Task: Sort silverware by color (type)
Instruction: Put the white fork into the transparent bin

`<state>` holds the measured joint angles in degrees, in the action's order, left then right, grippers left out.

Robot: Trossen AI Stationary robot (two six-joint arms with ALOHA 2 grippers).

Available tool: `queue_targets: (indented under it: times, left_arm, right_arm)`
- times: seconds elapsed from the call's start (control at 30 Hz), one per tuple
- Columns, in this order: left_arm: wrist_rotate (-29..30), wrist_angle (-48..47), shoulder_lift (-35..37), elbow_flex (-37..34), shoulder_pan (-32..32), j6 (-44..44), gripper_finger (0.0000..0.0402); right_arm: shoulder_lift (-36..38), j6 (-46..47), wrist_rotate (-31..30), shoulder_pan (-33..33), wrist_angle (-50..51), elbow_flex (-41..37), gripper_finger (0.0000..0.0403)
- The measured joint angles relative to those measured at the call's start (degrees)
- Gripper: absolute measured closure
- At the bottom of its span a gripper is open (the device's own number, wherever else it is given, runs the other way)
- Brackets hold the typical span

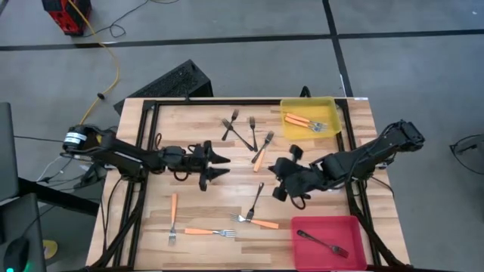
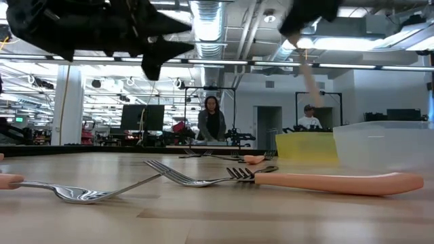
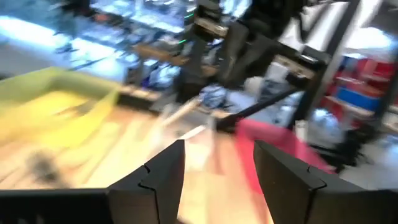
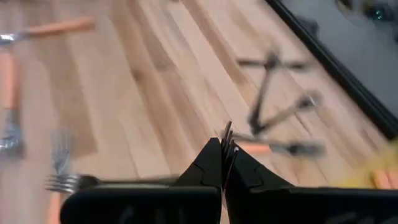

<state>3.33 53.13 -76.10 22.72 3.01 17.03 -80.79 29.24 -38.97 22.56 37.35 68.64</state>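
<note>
Right hand point(image 1: 281, 181) hangs above the middle of the table point(image 1: 197, 204), fingers pressed together on an orange-handled fork point(image 4: 227, 138) whose tines stick up between the tips in the right wrist view. Left hand point(image 1: 221, 167) sits above the table's left-centre, fingers spread and holding nothing, gap plain in the left wrist view. Near edge first: an orange-handled fork point(image 1: 173, 217) lies near the left front, another orange-handled fork point(image 1: 206, 232) lies flat beside it, and an orange-handled fork crossed with a dark one point(image 1: 253, 214) lies just front of the right hand. Red bin point(image 1: 302, 253) at the front right holds one dark fork point(image 1: 323, 243). Farther back, a cluster of dark forks point(image 1: 238, 130) lies near the rear centre, with one orange-handled fork point(image 1: 262, 153) just beside them. Yellow bin point(image 1: 290, 128) at the rear right holds orange-handled forks point(image 1: 305, 121). Low view shows a clear bin point(image 2: 383, 142) next to the yellow one, and two people point(image 2: 211, 120) in the room well behind the table.
</note>
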Motion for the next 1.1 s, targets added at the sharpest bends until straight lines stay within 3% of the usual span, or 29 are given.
queue_targets:
  times: [0.17, 0.4, 0.67, 1.1]
  left_arm:
    - [7.5, -10.9, 5.0, 0.0, 0.0, 3.8, 0.0232]
    - [7.6, -15.3, 6.9, 0.0, 0.0, 5.5, 0.0232]
    - [7.9, -15.3, 6.9, 0.0, 0.0, 5.5, 0.0232]
    - [7.9, -16.9, 6.9, 0.0, 0.0, 5.5, 0.0233]
  right_arm:
    - [0.0, 11.6, 1.0, 0.2, 12.1, 0.0, 0.0383]
    - [0.0, 21.2, 10.0, -0.7, 21.1, -0.1, 0.0383]
    - [-0.7, 28.2, 15.4, -1.8, 32.9, 0.0, 0.0383]
    - [-1.4, 34.2, 18.2, -2.1, 33.2, -9.1, 0.0383]
